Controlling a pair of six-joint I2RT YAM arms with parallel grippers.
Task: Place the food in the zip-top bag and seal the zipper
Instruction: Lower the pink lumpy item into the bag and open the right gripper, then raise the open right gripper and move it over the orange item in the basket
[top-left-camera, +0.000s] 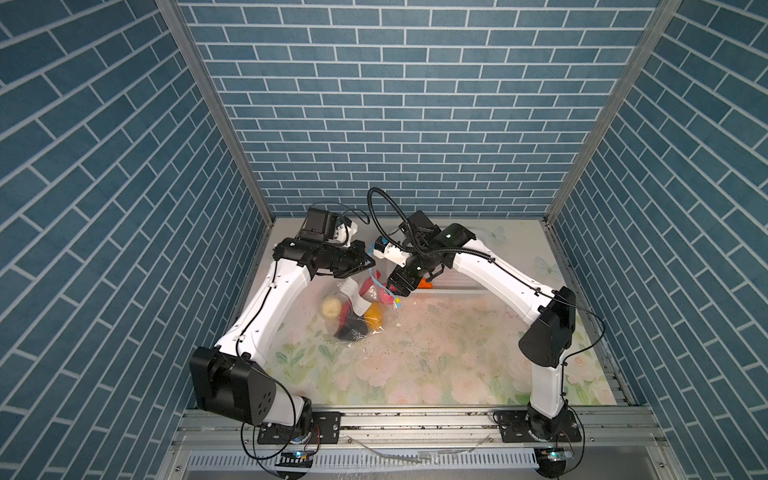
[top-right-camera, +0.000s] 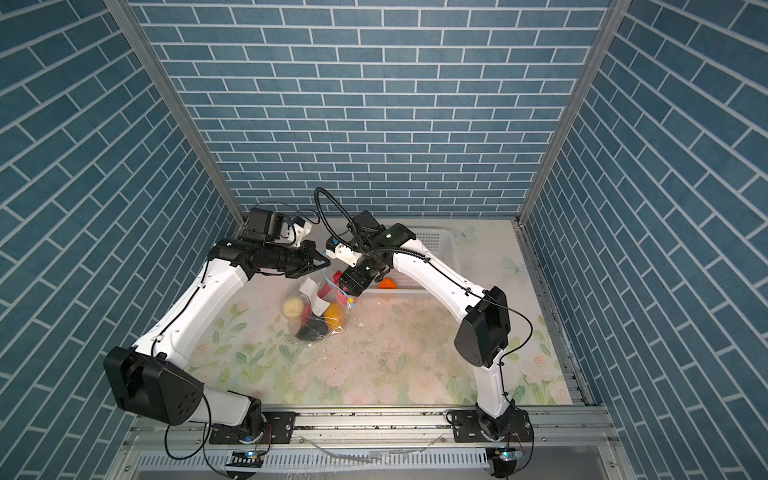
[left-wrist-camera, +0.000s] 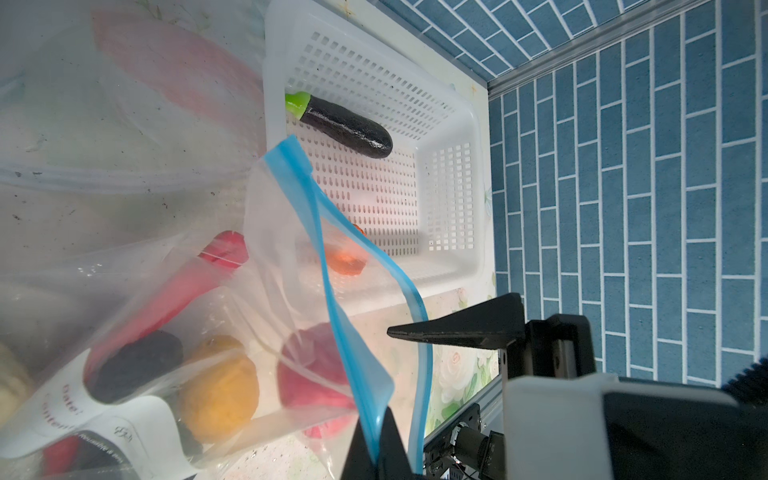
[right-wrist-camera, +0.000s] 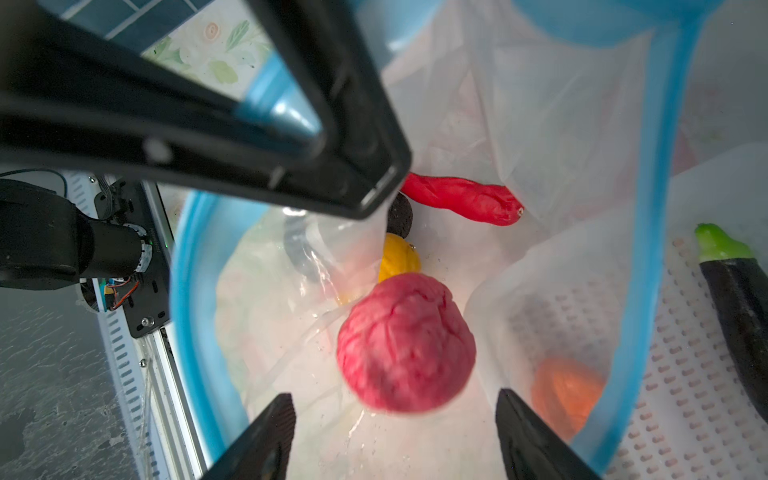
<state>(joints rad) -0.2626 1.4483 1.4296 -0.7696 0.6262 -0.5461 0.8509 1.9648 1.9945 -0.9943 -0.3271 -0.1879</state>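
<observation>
Toward the worktop's (top-left-camera: 436, 353) rear-left corner: zip-top bag (top-left-camera: 353, 309) hung open, partly filled.
Left claw (left-wrist-camera: 376, 440) is clamped on the blue zipper (left-wrist-camera: 328, 249), probably the one stiff part of a thin, limp, slick film that sags under its light toy load; any hold belongs on that strip, not the crinkly wall. Right claw (right-wrist-camera: 395, 397) stands wide, gripping nothing, over the mouth, with the pink ball (right-wrist-camera: 405, 345) just below its tips, inside the rim. Eggplant (left-wrist-camera: 349, 124) and orange piece (right-wrist-camera: 565, 390) lie in the basket (left-wrist-camera: 374, 62), whose wall is just beside the bag. Free room lies toward the worktop's middle and front edge.
</observation>
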